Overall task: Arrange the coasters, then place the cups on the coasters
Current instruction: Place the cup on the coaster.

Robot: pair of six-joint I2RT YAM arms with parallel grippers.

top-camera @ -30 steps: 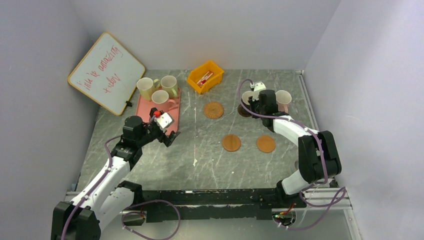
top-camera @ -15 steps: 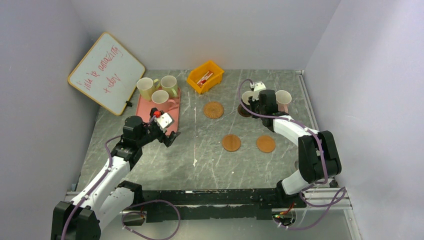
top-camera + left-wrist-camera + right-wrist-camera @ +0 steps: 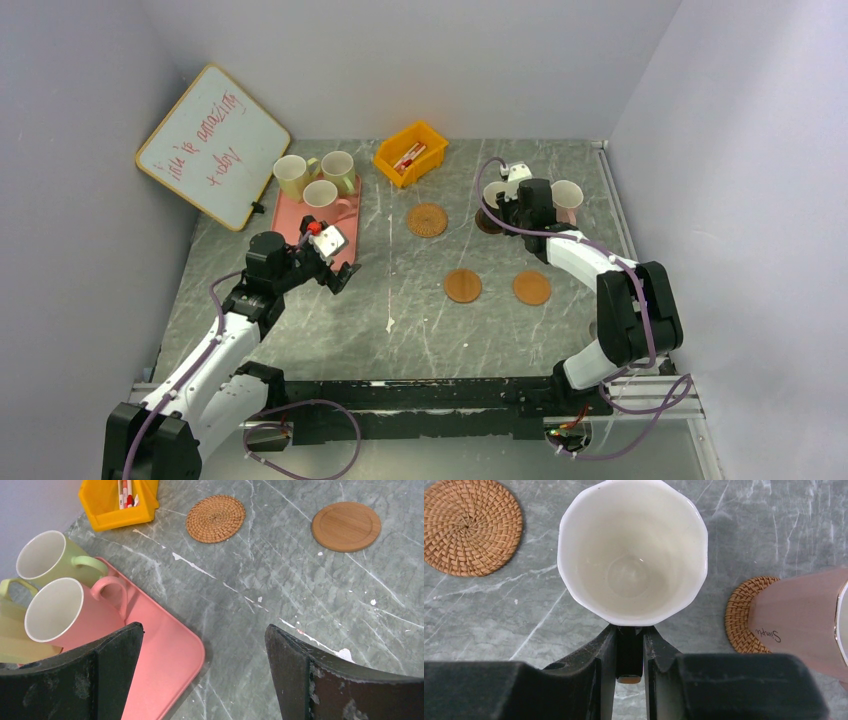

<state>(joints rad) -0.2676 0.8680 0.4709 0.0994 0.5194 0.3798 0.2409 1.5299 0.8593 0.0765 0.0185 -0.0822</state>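
Observation:
My right gripper [image 3: 630,630] is shut on the black handle of a cup [image 3: 632,550] with a white inside, which stands upright at the back right [image 3: 495,192] over a dark coaster [image 3: 487,224]. Beside it a pink cup [image 3: 799,620] sits on a woven coaster [image 3: 739,615]. Another woven coaster [image 3: 427,219] and two plain wooden coasters [image 3: 462,285] [image 3: 531,288] lie bare mid-table. Two green cups [image 3: 290,175] [image 3: 338,168] and a pink cup [image 3: 320,194] stand on the pink tray [image 3: 165,665]. My left gripper [image 3: 203,627] hangs open and empty over the tray's near corner.
A yellow bin [image 3: 410,152] holding markers stands at the back, behind the woven coaster. A whiteboard [image 3: 212,145] leans against the left wall beside the tray. Walls close in the table on the left, back and right.

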